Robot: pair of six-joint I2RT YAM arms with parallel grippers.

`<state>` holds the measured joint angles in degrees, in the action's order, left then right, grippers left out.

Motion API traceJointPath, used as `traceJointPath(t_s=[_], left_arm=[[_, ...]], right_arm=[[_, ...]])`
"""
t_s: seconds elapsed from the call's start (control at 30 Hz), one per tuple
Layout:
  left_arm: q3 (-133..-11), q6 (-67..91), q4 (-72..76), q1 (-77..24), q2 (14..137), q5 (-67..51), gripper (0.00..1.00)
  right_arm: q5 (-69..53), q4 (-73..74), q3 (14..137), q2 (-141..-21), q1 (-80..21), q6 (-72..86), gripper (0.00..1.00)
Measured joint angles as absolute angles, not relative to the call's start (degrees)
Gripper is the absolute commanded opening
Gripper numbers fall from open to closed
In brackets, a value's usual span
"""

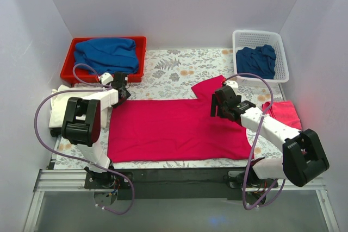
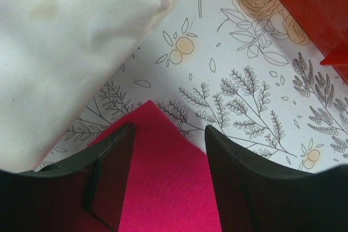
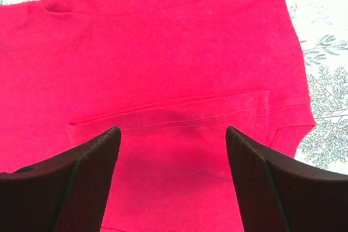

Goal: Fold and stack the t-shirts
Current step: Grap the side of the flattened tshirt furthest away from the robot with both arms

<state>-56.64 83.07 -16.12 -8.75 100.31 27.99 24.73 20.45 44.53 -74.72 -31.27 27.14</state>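
Folding the pink t-shirt (image 1: 174, 129) is just starting: left pincer (image 2: 169, 129) half spread round a corner, right pincer (image 3: 173, 131) spread wide above it; both need to pinch next.

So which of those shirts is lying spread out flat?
The bright crimson shirt mid-table, between the arms; the blue ones are crumpled, the cream one folded.

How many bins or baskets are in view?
2: a red tray at the back left and a white basket at the back right. None appears hidden.
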Motion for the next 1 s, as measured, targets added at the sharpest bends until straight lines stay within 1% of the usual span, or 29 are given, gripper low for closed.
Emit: traceJointPath(t_s=[0.1, 0.17, 0.23, 0.37, 0.43, 0.53, 0.73, 0.93, 0.97, 1.0], left_arm=[[-57.45, 82.87, -15.77, -8.23, 101.19, 28.08, 0.50], [-57.93, 82.67, -15.40, -8.03, 101.73, 28.14, 0.45], [-58.02, 82.48, -14.98, -7.92, 101.95, 28.16, 0.39], [-58.02, 82.35, -14.85, -7.68, 102.13, 28.03, 0.24], [-58.00, 82.35, -14.76, -7.62, 102.13, 27.88, 0.18], [-57.80, 82.37, -14.50, -7.57, 102.13, 27.64, 0.12], [-56.95, 82.54, -13.87, -7.57, 101.54, 27.29, 0.09], [-53.45, 84.90, -13.93, -7.57, 98.35, 26.33, 0.10], [-52.40, 85.45, -14.24, -7.57, 97.41, 26.37, 0.07], [-51.35, 86.21, -14.72, -7.60, 96.31, 26.46, 0.07]], right_arm=[[24.73, 20.40, 44.34, -74.72, -31.27, 27.09, 0.82], [24.73, 20.38, 44.34, -74.72, -31.27, 27.09, 0.82], [24.75, 20.38, 44.34, -74.72, -31.27, 27.11, 0.81], [24.75, 20.38, 44.31, -74.72, -31.27, 27.14, 0.81], [24.75, 20.38, 44.31, -74.74, -31.27, 27.18, 0.81], [24.91, 20.36, 44.31, -74.98, -31.27, 27.18, 0.80], [25.34, 20.38, 44.58, -77.25, -31.27, 27.00, 0.79], [25.41, 20.38, 47.83, -79.90, -31.27, 26.59, 0.78], [25.41, 20.34, 48.05, -79.92, -31.27, 26.57, 0.78], [25.41, 20.36, 48.21, -79.92, -31.27, 26.57, 0.78]])
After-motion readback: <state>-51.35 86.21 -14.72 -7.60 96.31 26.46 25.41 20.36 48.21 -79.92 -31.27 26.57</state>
